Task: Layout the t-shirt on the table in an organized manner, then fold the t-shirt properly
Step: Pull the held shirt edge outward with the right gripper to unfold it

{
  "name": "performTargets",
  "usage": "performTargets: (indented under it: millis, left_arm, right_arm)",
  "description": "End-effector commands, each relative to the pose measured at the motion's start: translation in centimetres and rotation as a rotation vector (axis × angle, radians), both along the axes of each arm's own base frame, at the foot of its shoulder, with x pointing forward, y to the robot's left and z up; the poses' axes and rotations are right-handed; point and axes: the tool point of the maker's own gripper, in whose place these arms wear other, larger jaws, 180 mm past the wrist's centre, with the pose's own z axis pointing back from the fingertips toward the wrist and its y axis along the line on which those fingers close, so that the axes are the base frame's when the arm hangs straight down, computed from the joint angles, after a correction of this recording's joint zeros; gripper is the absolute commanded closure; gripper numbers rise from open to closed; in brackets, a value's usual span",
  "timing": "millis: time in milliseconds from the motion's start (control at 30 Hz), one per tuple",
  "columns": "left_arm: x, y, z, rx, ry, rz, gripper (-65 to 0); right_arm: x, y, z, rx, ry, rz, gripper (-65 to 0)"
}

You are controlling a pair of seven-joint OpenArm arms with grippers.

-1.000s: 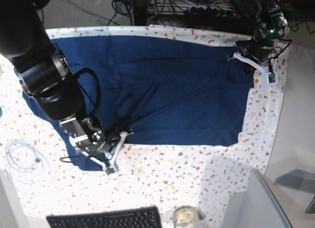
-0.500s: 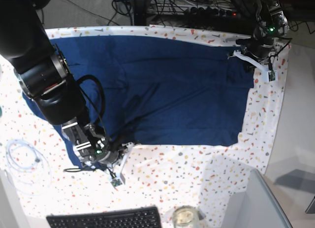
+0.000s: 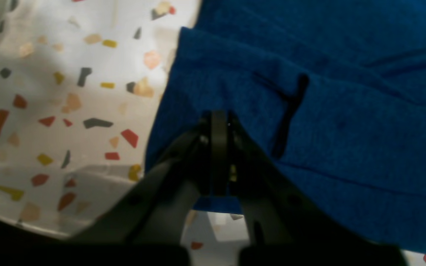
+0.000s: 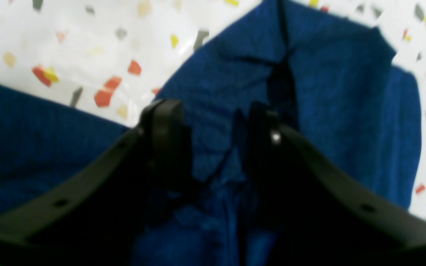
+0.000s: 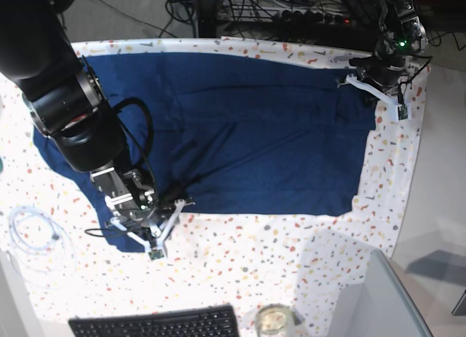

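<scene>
The right end effector (image 4: 213, 122) has shifted back over the navy t-shirt's (image 5: 240, 126) sleeve, jaws parted; the left end effector (image 3: 218, 122) stays shut above the shirt.

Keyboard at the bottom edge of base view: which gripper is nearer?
Right. The right gripper is over the t-shirt sleeve, just above the keyboard. The left gripper is at the shirt's far corner, diagonally across the table.

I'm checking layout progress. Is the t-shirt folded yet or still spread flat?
Mostly spread: the t-shirt lies open across the table, not folded into a stack. Only the sleeve near the right gripper is bunched.
</scene>
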Motion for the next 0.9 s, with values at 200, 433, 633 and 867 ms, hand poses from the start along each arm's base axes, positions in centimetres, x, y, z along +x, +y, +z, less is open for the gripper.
performTargets:
  millis: [200, 433, 633, 867]
  left_arm:
    - [0.0, 0.3, 0.6, 0.014, -0.021, -0.006, 0.0]
    - [0.0, 0.3, 0.6, 0.014, -0.021, -0.006, 0.0]
    - [0.1, 0.3, 0.8, 0.016, -0.026, -0.007, 0.0]
    - [0.2, 0.3, 0.8, 0.016, -0.028, -0.007, 0.0]
  right_arm:
    - [1.0, 0.8, 0.7, 0.007, -0.043, 0.009, -12.5]
    - [3.0, 1.8, 3.2, 0.038, -0.121, 0.024, 0.0]
    - [5.9, 2.0, 6.9, 0.049, -0.213, 0.036, 0.0]
    - [9.6, -0.7, 11.6, 0.016, -0.311, 0.014, -0.2]
